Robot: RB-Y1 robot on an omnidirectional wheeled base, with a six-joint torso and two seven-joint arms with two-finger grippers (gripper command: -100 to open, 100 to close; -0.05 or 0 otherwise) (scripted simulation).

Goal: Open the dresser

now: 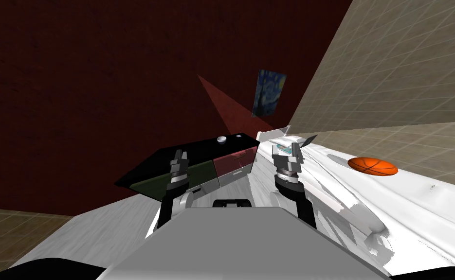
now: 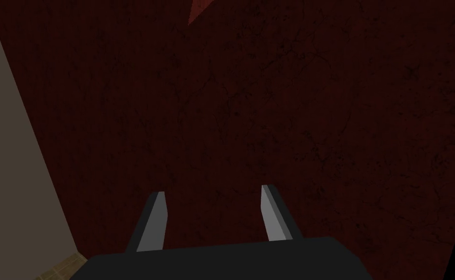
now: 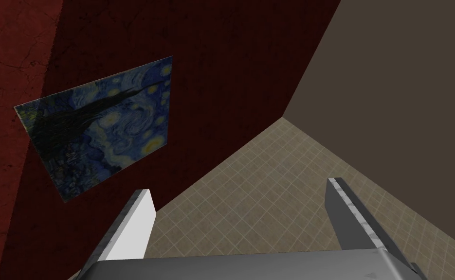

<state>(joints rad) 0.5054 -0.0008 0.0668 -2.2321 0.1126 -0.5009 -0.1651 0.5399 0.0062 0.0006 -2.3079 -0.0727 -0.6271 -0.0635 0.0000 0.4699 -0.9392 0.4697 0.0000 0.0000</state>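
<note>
Ahead, dresser [image 1: 231, 165], apart from both parted jaws

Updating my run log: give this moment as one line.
dresser: ahead, untouched | left gripper: open, empty | right gripper: open, empty

Both arms forward, left gripper [image 1: 179, 154] parted, right gripper [image 1: 294, 146] spread wide

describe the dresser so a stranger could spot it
By the dark red wall, left of the white bed, stands a low dresser. Its top is black with a small bowl on it. Unlike the plain bed, its drawer fronts are green, red and grey.
</note>
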